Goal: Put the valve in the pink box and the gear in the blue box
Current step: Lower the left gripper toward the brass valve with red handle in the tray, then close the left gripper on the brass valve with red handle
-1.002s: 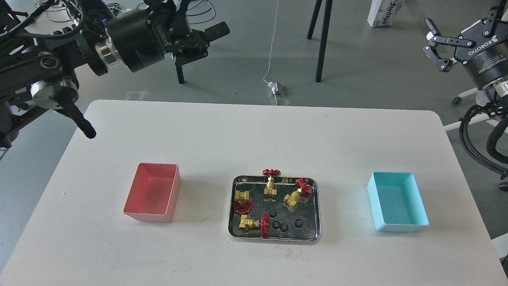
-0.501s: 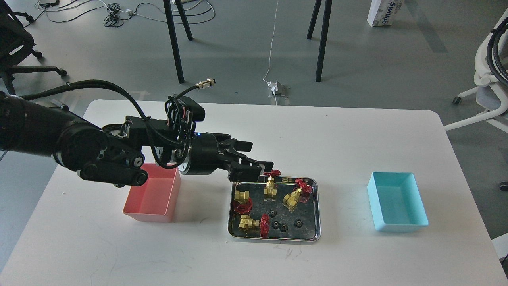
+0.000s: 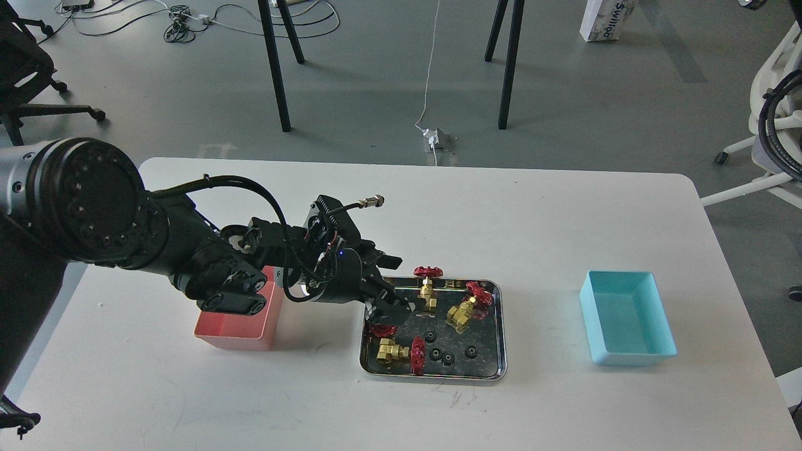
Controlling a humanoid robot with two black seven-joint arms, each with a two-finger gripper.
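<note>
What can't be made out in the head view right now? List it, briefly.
- Left gripper: dark against the steel tray; whether its fingers are open or shut is unclear.
- Valve beneath that gripper: only part of its red handwheel shows, so contact is unclear.
- Pink box: the left arm hides most of it, including its inside.
- Right gripper: not in view.

The left arm was matte black, with 1 broad round joint housing ringed by small screw holes. Black cables looped along it, 1 ending in a brass-coloured connector. A tiny blue light glowed near the wrist.
</note>
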